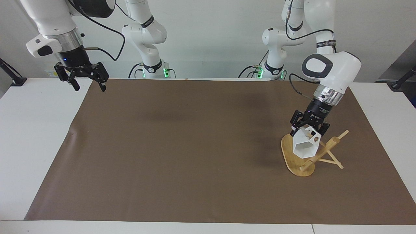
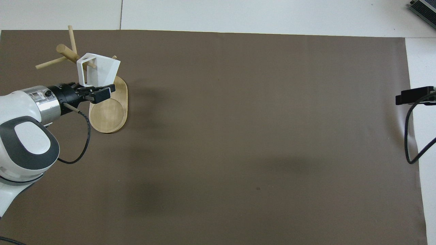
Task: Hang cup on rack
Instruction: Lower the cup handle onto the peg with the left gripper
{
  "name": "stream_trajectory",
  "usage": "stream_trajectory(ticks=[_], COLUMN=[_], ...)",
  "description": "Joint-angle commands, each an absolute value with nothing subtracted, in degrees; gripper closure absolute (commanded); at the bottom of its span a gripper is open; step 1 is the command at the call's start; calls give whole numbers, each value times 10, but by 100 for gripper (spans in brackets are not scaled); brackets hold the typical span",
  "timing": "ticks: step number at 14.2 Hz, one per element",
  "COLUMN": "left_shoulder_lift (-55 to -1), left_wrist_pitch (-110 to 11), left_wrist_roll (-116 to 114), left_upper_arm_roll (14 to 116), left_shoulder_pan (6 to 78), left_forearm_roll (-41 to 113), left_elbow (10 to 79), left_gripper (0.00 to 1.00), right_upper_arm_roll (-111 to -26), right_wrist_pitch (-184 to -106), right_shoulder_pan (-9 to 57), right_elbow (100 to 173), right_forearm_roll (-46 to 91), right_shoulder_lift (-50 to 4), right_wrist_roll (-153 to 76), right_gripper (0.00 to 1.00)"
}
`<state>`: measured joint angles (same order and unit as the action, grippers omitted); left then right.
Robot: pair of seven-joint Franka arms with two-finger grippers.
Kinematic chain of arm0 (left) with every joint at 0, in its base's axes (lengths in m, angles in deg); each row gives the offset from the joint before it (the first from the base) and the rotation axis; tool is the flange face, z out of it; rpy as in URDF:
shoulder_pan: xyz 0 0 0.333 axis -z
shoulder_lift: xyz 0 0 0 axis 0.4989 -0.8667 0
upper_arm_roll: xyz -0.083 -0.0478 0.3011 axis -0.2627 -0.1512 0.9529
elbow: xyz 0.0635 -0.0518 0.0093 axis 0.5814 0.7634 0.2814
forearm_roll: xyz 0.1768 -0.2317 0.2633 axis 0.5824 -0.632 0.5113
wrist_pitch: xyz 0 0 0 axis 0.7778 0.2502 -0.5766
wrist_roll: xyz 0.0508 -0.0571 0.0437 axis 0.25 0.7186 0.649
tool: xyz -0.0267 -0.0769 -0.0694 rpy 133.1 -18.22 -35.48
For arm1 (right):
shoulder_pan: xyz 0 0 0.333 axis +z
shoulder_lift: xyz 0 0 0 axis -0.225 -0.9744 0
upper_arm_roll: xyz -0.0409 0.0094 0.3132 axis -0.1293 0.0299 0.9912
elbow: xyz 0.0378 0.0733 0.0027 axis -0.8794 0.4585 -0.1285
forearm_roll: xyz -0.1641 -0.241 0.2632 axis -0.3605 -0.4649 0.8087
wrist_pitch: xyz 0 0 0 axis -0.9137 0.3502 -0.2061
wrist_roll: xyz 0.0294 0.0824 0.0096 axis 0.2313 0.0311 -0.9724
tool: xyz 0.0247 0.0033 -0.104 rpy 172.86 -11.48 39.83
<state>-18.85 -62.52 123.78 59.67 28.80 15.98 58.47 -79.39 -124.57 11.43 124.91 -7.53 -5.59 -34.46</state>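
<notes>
The white faceted cup [image 1: 305, 146] [image 2: 102, 69] is tilted over the bamboo rack [image 1: 289, 152] [image 2: 109, 115], mouth pointing away from the robots. Its blocky handle sits against the leaning post [image 1: 326, 148] [image 2: 68, 52], and a thin peg [image 2: 89, 63] passes through the handle. My left gripper [image 1: 308, 129] [image 2: 96, 91] is shut on the cup's narrow base, above the rack's oval foot. My right gripper [image 1: 90, 87] hangs open and holds nothing, waiting over the mat's corner at the right arm's end of the table.
A brown mat [image 1: 195, 146] covers most of the white table [image 1: 35, 136]. The rack stands at the left arm's end of the mat. Thin pegs [image 1: 341, 134] stick out from the post toward the table's end.
</notes>
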Motion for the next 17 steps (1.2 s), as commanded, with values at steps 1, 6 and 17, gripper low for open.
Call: stream_trajectory(ticks=[1, 6, 17], left_shoulder_lift=[-184, -184, -119], left_wrist_pitch=[-633, -604, -468], left_wrist_roll=[1252, 1252, 1251], left_upper_arm_roll=[597, 599, 600], left_shoulder_pan=[282, 278, 242], left_forearm_roll=[175, 177, 364], left_elbow=[591, 589, 575], left_gripper=[0, 0, 0], right_upper_arm_roll=[-791, -791, -788], right_wrist_pitch=[-1234, -1234, -1195], right_shoulder_pan=[113, 113, 113], right_elbow=[1253, 1253, 1271], right_forearm_roll=[-76, -76, -76], right_shoulder_lift=[-46, -46, -32], right_wrist_roll=[-338, -338, -338], right_gripper=[0, 0, 0])
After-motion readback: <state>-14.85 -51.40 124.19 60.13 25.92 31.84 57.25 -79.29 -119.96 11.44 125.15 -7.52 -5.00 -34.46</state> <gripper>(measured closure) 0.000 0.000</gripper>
